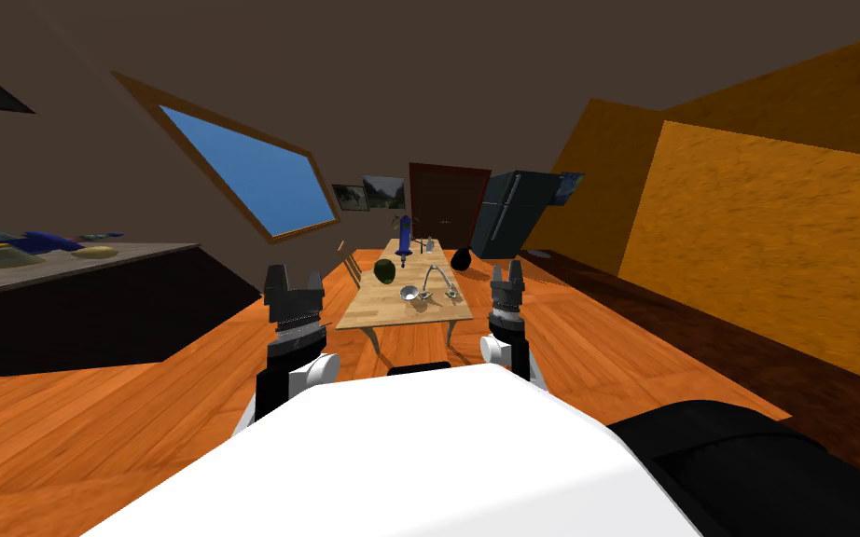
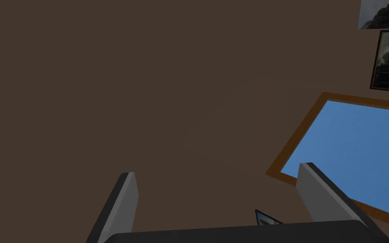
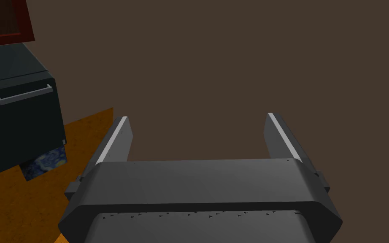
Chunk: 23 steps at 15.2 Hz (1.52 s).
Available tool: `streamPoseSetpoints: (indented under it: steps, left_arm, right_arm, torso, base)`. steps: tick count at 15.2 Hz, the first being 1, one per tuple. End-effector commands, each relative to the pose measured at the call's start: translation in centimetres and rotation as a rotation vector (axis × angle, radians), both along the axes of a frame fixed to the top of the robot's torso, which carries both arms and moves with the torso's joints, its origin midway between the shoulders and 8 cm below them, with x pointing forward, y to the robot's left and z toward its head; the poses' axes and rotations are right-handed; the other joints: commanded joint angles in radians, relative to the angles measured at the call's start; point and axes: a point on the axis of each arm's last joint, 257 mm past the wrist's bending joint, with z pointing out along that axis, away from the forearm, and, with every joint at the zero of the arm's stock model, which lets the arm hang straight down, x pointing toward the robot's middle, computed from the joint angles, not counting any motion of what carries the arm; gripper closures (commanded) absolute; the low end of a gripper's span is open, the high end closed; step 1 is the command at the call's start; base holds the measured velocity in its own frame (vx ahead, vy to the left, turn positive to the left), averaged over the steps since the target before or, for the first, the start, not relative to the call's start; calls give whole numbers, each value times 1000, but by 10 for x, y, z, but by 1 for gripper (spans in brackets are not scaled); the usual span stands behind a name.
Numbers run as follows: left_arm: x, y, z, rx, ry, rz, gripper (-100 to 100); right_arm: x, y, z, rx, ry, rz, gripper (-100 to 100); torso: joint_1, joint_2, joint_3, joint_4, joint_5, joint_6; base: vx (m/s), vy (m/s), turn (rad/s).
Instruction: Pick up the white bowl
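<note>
A: How many tables were there?
B: One wooden table (image 1: 377,312), and on it one pale bowl (image 1: 409,293), one green round thing (image 1: 384,270) and one tall blue thing (image 1: 404,235).
A: And on the walls?
B: At least four pictures (image 1: 351,197) (image 1: 383,192), one window (image 1: 251,172) and one dark red door (image 1: 447,203); one dark fridge (image 1: 512,214) stood there too.
A: Grippers?
B: Two, the left gripper (image 1: 295,280) and the right gripper (image 1: 506,270)

The head view is taken forward and slightly down, rolled, with the wooden surface (image 1: 405,303) well ahead at frame centre. The left wrist view is aimed along the left end effector (image 2: 217,170) at a brown wall (image 2: 147,84); the blue window (image 2: 358,156) at its lower right is shared with the head view's upper left. The right wrist view is aimed likewise; the dark refrigerator (image 3: 16,109) at its left is shared too
</note>
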Motion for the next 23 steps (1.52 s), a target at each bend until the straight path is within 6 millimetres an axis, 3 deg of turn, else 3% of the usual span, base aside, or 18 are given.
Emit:
streamPoseSetpoints:
  steps: [1, 6, 13, 23]
  left_arm:
    - [5, -2, -3, 22, 17, -13, -100]
    - [37, -2, -30, 78, 137, -47, -100]
    - [67, 6, -61, 85, 254, -52, -100]
    - [119, 30, -132, 54, 495, -33, -100]
  right_arm:
    - [0, 0, 0, 0, 0, 0, 0]
    - [0, 0, 0, 0, 0, 0, 0]
    - [0, 0, 0, 0, 0, 0, 0]
    - [0, 0, 0, 0, 0, 0, 0]
  torso:
    - [0, 0, 0, 0, 0, 0]
    - [-1, -1, 0, 0, 0, 0]
    - [-1, -1, -1, 0, 0, 0]
    - [-2, -2, -1, 0, 0, 0]
  base:
    - [1, -3, -13]
    - [7, -15, -52]
    - [10, -18, -45]
    - [12, -22, -59]
